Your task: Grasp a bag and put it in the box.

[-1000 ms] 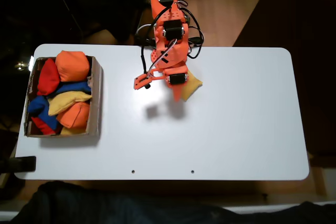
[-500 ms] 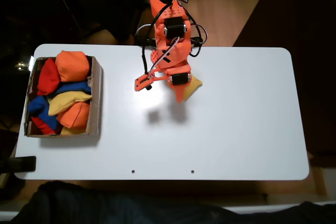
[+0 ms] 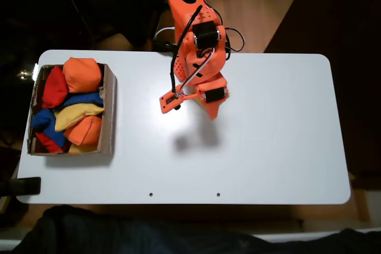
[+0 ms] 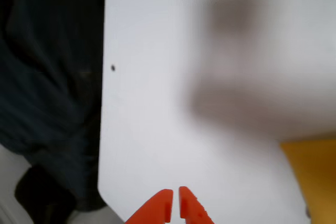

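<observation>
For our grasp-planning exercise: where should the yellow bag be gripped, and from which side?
Probably across its middle, from above: the bag seems to lie flat on the table, so no side offers an underside. In the wrist view the closed fingers sit left of it and must open first.

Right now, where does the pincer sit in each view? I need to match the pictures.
Fixed view: the pincer is at upper centre, at the end of the orange arm, over the white table and right of the box.
Wrist view: the pincer is at bottom centre, tips nearly together, with the yellow bag at lower right.
Shared landmark: the table's edge, with a small dark hole beside it.
</observation>
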{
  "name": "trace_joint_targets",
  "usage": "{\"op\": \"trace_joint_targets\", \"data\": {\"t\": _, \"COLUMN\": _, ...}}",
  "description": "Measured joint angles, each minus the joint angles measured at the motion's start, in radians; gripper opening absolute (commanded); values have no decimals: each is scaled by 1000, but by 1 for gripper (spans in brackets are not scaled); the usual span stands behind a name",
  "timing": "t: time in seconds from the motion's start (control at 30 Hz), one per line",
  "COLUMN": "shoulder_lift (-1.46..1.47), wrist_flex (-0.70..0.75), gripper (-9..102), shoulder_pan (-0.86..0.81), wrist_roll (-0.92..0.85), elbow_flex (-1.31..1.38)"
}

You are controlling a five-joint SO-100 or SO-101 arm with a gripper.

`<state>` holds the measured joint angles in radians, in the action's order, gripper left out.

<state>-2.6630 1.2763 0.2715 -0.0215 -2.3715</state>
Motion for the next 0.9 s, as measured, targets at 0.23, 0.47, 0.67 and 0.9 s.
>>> {"op": "trace_joint_targets", "data": {"t": 0.23, "shoulder_lift": 84, "wrist_flex": 0, "gripper": 0, "shoulder_pan": 91, "wrist_roll": -9, "elbow_flex": 54}}
{"op": "trace_joint_targets", "data": {"t": 0.47, "shoulder_lift": 169, "wrist_flex": 21, "gripper": 0, "shoulder_pan": 156, "wrist_roll": -72, "elbow_flex": 100}}
{"op": "trace_joint_targets", "data": {"t": 0.67, "shoulder_lift": 239, "wrist_flex": 23, "gripper": 0, "shoulder_pan": 169, "wrist_roll": -172, "elbow_flex": 141}}
{"op": "trace_joint_targets", "data": {"t": 0.9, "shoulder_lift": 365, "wrist_flex": 83, "gripper": 1, "shoulder_pan": 201, "wrist_roll": -311, "elbow_flex": 209}}
